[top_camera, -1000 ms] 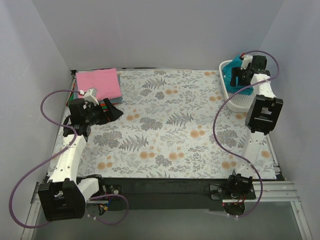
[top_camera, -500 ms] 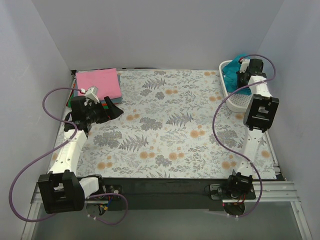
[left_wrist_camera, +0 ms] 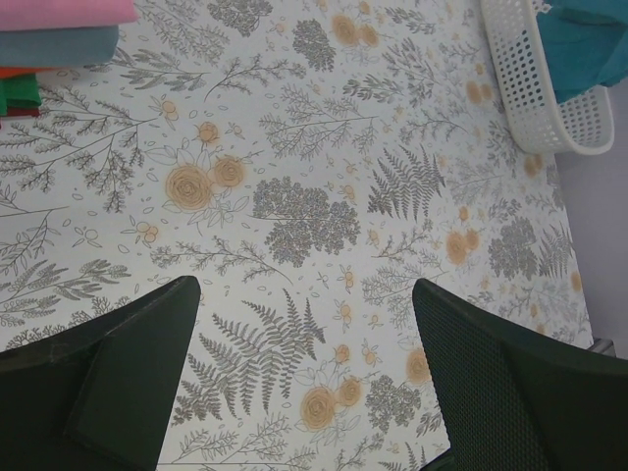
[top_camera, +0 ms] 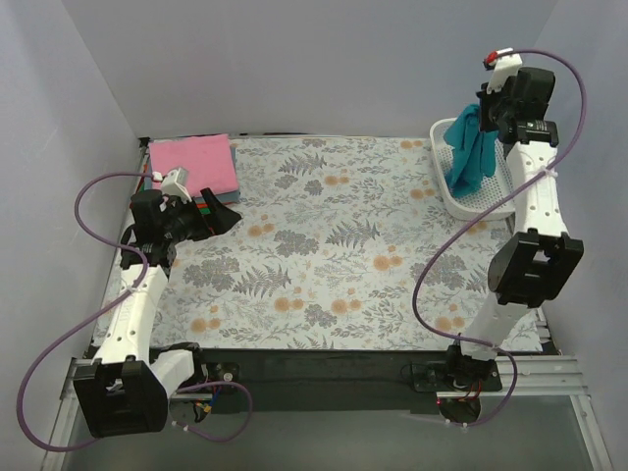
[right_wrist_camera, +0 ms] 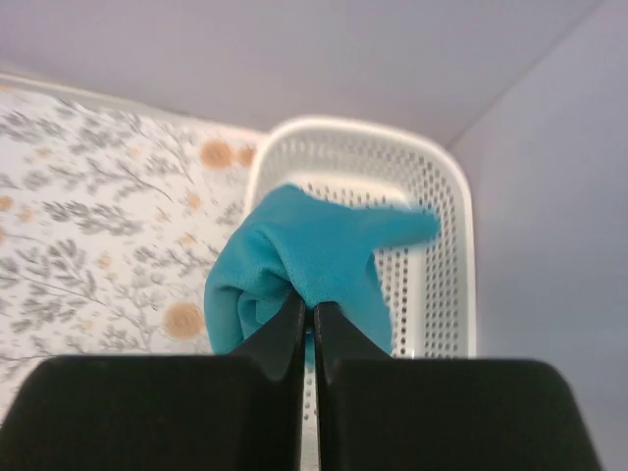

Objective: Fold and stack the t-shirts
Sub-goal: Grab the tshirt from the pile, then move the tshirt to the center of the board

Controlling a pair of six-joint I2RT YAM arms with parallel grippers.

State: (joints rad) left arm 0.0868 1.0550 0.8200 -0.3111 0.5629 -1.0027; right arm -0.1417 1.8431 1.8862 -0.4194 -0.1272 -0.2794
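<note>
Obs: right gripper point(right_wrist_camera: 307, 312) pinched tight on a bunched fold of the teal shirt point(top_camera: 472, 154). The shirt hangs long axis straight down, its lower end over the white basket point(top_camera: 488, 205) at the far right corner; cannot tell if it is clear of the basket.

The left gripper point(top_camera: 222, 215) is spread wide with nothing in it, just beside the folded stack point(top_camera: 190, 163), pink on top, far left.

Judgement: the bare tablecloth point(top_camera: 324, 257) lies to the shirt's left and nearer. Only the right arm is placed to carry the shirt there.

Plain pale grey-lilac walls point(top_camera: 294, 59) on three sides, floral table cloth point(top_camera: 324, 265), soft even light
</note>
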